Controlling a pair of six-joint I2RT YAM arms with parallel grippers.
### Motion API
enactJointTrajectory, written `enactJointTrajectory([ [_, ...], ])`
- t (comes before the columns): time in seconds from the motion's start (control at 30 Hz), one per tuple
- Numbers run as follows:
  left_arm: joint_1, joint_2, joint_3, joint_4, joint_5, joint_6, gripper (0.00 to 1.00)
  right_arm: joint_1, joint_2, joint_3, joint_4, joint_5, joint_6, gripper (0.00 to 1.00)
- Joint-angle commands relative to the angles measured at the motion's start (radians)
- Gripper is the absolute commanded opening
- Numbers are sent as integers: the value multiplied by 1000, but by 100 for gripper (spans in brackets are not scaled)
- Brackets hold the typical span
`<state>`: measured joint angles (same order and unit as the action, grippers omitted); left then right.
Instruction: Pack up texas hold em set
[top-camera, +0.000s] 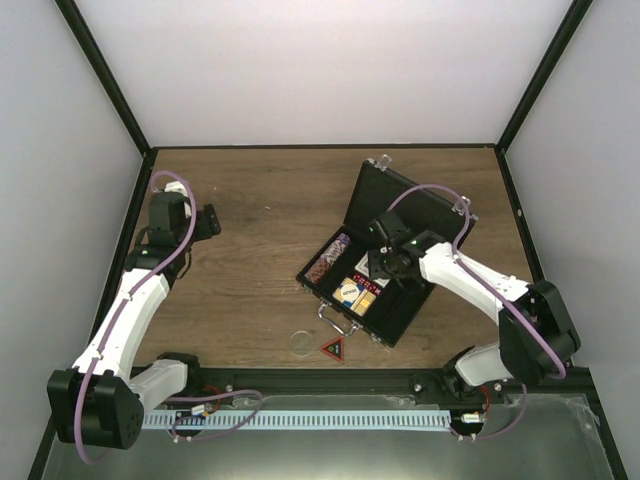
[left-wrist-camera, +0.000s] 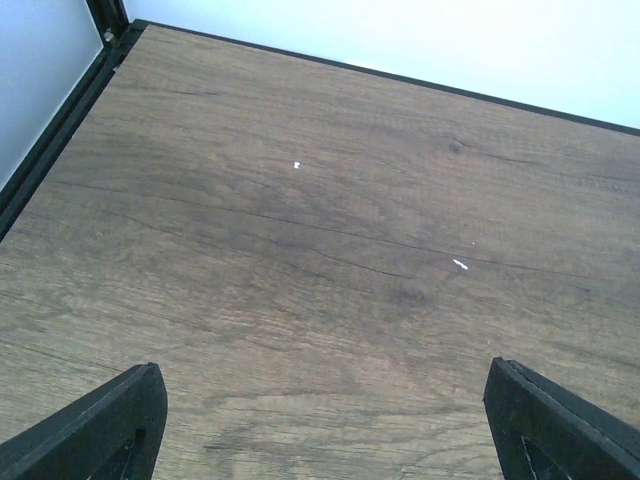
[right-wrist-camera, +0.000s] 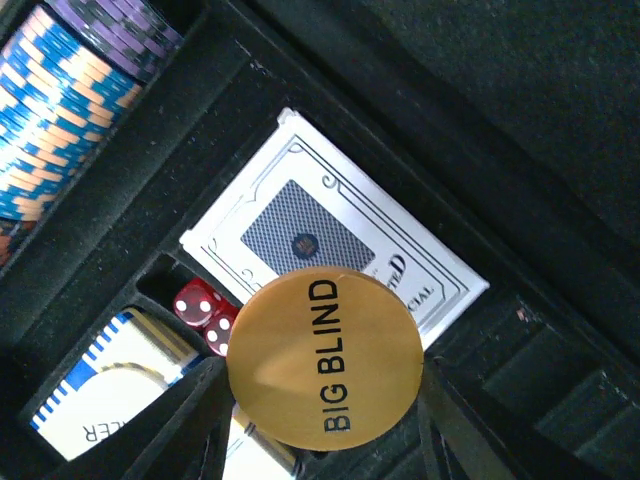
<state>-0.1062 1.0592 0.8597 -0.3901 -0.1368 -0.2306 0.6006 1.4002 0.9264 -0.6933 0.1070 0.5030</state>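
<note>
- A brown wooden table (top-camera: 250, 230) sits inside plain white walls (top-camera: 320, 70) edged by a black frame.
- A small black case (top-camera: 405, 310) lies open on the right half of the table, turned at an angle, its lid (top-camera: 385, 195) folded back toward the far wall.
- A silver handle (top-camera: 340, 322) sticks out from the case's near edge.
- Inside, a row of chips (right-wrist-camera: 60, 130) in blue, peach and purple fills the long slot on the left side.
- Beside the chips a card deck (right-wrist-camera: 310, 235) with a blue patterned back lies flat in its slot. A second deck (right-wrist-camera: 100, 400) sits next to it.
- A row of red dice (right-wrist-camera: 205, 315) is tucked in a narrow slot between the decks.
- The right gripper (top-camera: 383, 265) hangs over the card slots, its fingers (right-wrist-camera: 185, 420) pinching an orange button (right-wrist-camera: 325, 360) printed "BIG BLIND" by its edges. The button is held above the decks and covers part of them.
- On the table just in front of the case lie a clear round disc (top-camera: 302, 342) and, touching or nearly touching it, a red-black triangle (top-camera: 333, 349).
- The left gripper (top-camera: 205, 222) is well apart from the case, over bare wood at the left side. Its fingers (left-wrist-camera: 100, 430) are spread wide with nothing between them.
</note>
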Motion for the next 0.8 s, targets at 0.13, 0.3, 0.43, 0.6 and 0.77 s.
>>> enactJointTrajectory([
  [0.13,4,2,-10,17,6,10,89,-50,44,-3,101,-48,-66,51],
  [0.3,3,4,-10,15,6,10,90,-51,85,6,117,-58,-69,51],
  [0.43,3,5,-10,14,4,10,92,-53,116,7,131,-61,-72,51],
  [0.6,4,8,-11,15,2,11,93,-53,143,8,133,-48,-71,52],
  [0.77,4,13,-7,16,4,10,93,-54,151,5,130,-31,-68,55],
])
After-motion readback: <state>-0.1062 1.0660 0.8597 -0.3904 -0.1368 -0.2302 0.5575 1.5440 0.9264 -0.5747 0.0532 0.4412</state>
